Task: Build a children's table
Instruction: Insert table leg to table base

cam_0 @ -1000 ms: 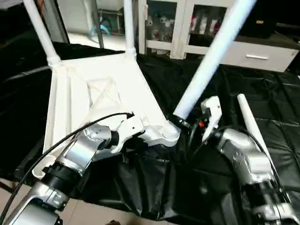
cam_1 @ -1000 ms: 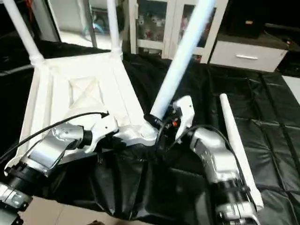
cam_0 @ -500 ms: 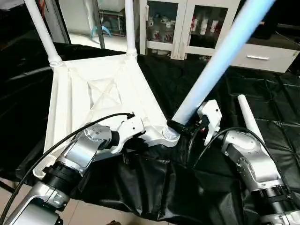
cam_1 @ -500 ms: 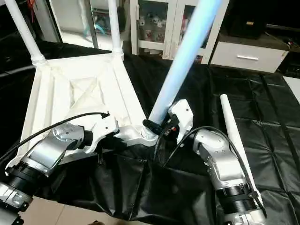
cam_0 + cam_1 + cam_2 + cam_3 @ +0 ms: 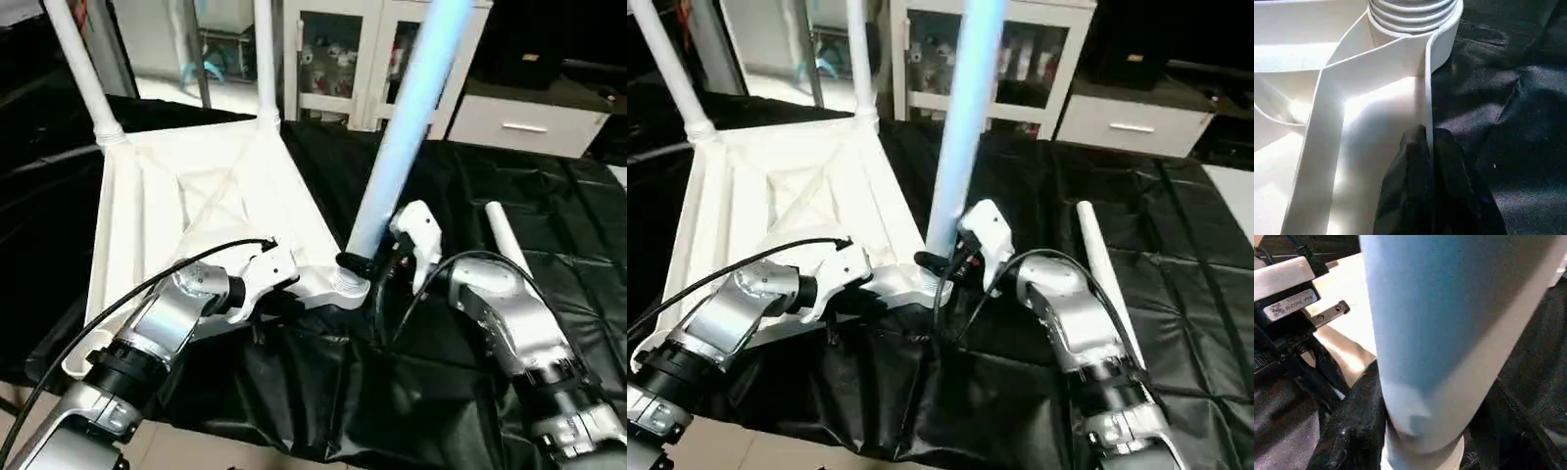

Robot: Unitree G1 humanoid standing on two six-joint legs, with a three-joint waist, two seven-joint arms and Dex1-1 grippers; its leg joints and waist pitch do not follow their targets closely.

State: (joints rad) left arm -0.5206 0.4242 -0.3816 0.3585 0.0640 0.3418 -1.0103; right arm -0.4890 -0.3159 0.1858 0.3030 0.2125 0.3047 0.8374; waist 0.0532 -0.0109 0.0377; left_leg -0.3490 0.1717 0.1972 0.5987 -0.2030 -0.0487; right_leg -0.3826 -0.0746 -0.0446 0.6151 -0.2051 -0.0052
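Both arms reach forward: left claw (image 5: 1427, 161) pinches tabletop (image 5: 196, 196); right claw (image 5: 364, 264) grips leg (image 5: 402, 127).

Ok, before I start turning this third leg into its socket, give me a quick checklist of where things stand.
1. Left pincer clamps the tabletop rim: ok.
2. Right pincer grips the third leg at its base: ok.
3. Leg foot sits at the near corner socket: ok.
4. Leg square to the socket: not ok, it leans slightly.
5. Threads engaged: cannot tell.
6. Fourth leg lies on the black cloth within reach: ok.
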